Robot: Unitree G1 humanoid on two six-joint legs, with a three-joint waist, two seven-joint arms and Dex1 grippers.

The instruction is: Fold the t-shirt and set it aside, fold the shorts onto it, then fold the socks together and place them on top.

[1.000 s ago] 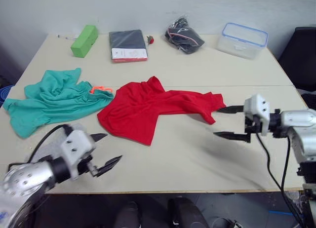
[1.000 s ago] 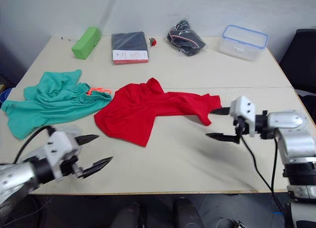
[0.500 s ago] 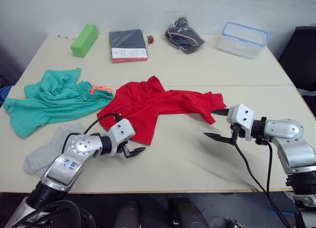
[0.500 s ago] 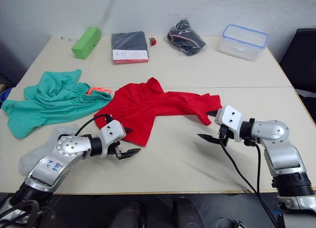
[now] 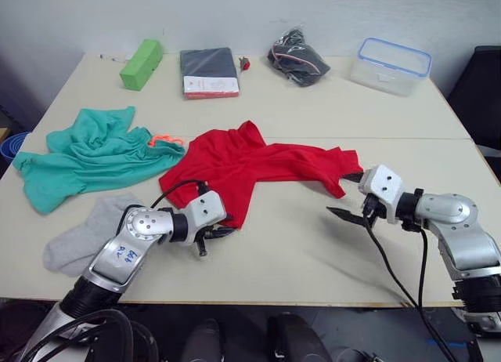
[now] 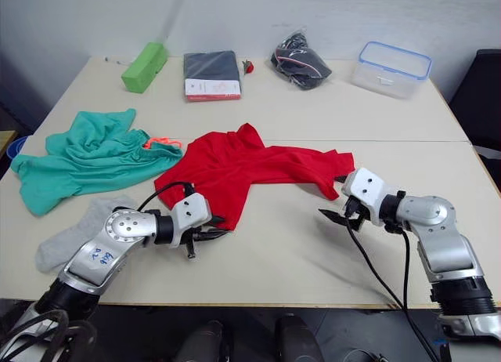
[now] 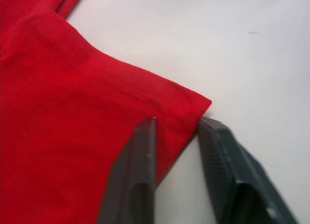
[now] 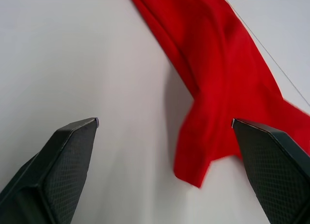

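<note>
The red t-shirt (image 5: 250, 162) lies crumpled in the middle of the table. My left gripper (image 5: 215, 233) is at its near corner, and in the left wrist view the fingers (image 7: 140, 156) are closed narrowly around that hem corner (image 7: 189, 100). Just off the shirt's right end my right gripper (image 5: 338, 193) stands open above bare table, the cloth (image 8: 218, 73) lying ahead of it. The teal shorts (image 5: 86, 154) with an orange drawstring (image 5: 160, 140) are bunched at the left. The grey socks (image 5: 86, 233) lie near the front left edge beside my left arm.
Along the back edge stand a green box (image 5: 141, 64), a dark flat package (image 5: 210, 72), a black bundle in a bag (image 5: 297, 58) and a clear tub with a blue rim (image 5: 390, 64). Bare table lies between my two grippers.
My left gripper swung in from the front left to the shirt's near corner and closed on it, uncovering the socks. The right gripper moved slightly left toward the shirt and stayed open.
</note>
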